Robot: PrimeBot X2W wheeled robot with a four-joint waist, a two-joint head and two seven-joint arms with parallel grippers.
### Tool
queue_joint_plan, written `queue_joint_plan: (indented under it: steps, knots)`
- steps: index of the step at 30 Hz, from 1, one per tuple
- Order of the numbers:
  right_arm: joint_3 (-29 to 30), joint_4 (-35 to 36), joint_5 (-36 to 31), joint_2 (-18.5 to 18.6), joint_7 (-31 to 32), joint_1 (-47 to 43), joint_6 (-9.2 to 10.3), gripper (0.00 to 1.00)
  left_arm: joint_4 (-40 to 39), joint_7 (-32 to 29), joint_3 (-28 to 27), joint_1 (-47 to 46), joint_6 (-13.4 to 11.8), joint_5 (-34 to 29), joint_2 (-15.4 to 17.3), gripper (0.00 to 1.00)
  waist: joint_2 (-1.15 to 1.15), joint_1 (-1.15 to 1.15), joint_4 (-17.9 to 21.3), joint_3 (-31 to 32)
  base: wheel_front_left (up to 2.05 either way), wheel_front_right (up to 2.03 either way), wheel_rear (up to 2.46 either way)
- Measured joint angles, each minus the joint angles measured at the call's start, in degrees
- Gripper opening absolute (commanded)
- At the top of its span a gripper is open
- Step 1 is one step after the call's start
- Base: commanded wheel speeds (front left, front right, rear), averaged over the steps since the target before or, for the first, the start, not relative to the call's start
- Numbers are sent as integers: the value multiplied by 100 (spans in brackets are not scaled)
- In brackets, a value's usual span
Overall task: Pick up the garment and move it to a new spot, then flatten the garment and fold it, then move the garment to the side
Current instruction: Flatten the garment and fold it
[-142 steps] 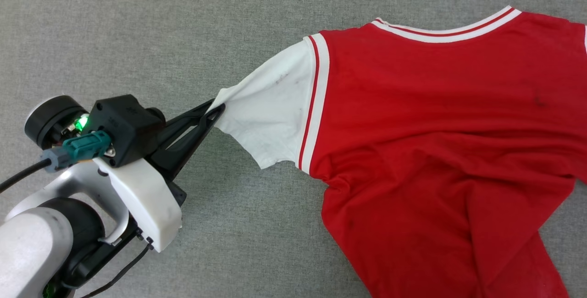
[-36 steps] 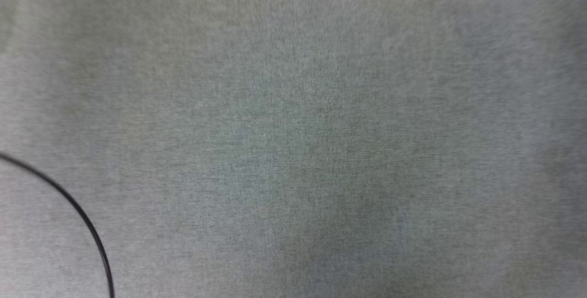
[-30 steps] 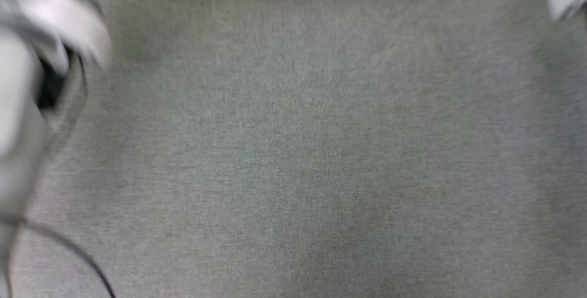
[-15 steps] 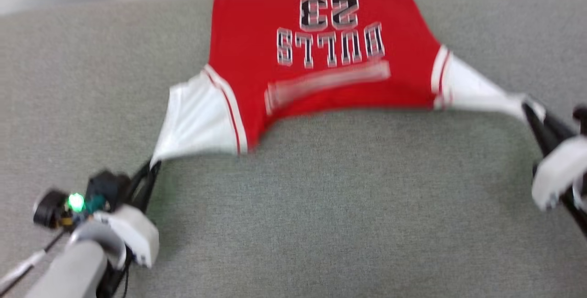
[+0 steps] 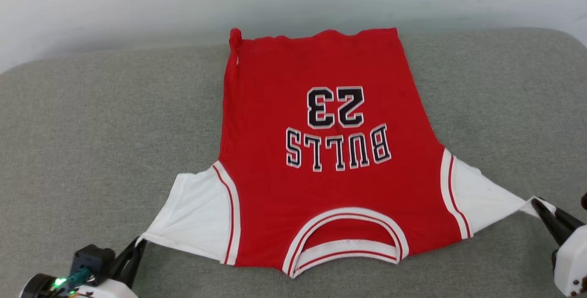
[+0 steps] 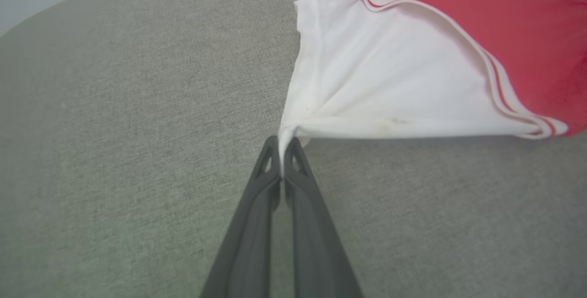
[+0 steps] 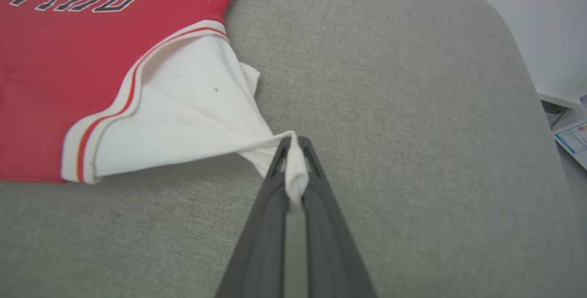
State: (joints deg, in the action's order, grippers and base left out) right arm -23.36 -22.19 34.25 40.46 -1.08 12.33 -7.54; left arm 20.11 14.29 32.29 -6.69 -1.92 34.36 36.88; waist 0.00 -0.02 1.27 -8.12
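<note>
**Head view.** Item: the garment (image 5: 321, 151), spread print-up and roughly central on the grey cushion (image 5: 91, 128), collar near you, hem far.
- Left gripper (image 5: 136, 246) and right gripper (image 5: 540, 205) each sit at a sleeve tip, with the sleeves drawn outward to points.
- Hazard: the far-left hem corner (image 5: 235, 41) is rolled over. If you fold now, you trap that roll inside.
- Hazard: if you pull outward further, the body may skew or slide toward you.

**Left wrist view.** Fingers pressed almost together, pinching only the very corner of the left sleeve (image 6: 367, 82).
- Hazard: the bite is thin, so a sharp tug may let the cloth slip free.

**Right wrist view.** Fingers clamped on a bunched tab of the right sleeve (image 7: 183, 105), with cloth poking out between them.
- Hazard: on release that wad may cling to the fingers or leave the sleeve puckered, so smooth it before you fold.
</note>
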Motion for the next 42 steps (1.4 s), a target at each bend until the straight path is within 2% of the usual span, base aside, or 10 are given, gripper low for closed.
queue_joint_plan:
  steps: [4,9,14,19,20,21,29,33,37,42]
  knots:
    - [52,213,232,190,210,-359,0,0,-364,-23,-174,336,-153,198,216,0,0,0,65,106,0,0,0]
    - [-19,444,296,379,550,-792,0,0,-733,-215,-113,899,-244,375,282,0,0,1,115,161,0,0,0]
    - [1,577,522,374,872,-1150,0,0,-883,-305,-26,1088,-326,372,283,0,0,1,97,154,0,0,0]
    - [155,713,654,299,1085,-1237,1,0,-993,-363,8,1107,-286,457,282,0,0,1,64,121,0,0,0]
    - [202,757,665,285,1121,-1236,1,34,-1014,-368,5,1102,-261,475,288,0,0,1,60,101,0,0,0]
    - [265,800,657,281,1122,-1230,1,100,-1033,-380,-1,1091,-257,478,296,0,0,1,53,78,0,0,0]
    - [746,1362,716,304,1758,-1004,3,100,-1493,-589,93,905,-100,519,311,0,0,2,-78,-174,0,0,0]
    - [1217,1705,652,253,2174,-517,4,100,-1904,-740,78,837,-67,570,401,0,0,2,-184,-423,0,0,0]
    - [1538,1895,561,18,2925,163,4,100,-2375,-895,73,620,-115,517,436,0,0,3,-325,-759,0,0,0]
    - [1956,1795,516,-266,4196,1294,4,100,-2950,-1256,281,249,42,304,498,0,0,3,-652,-1228,0,0,0]
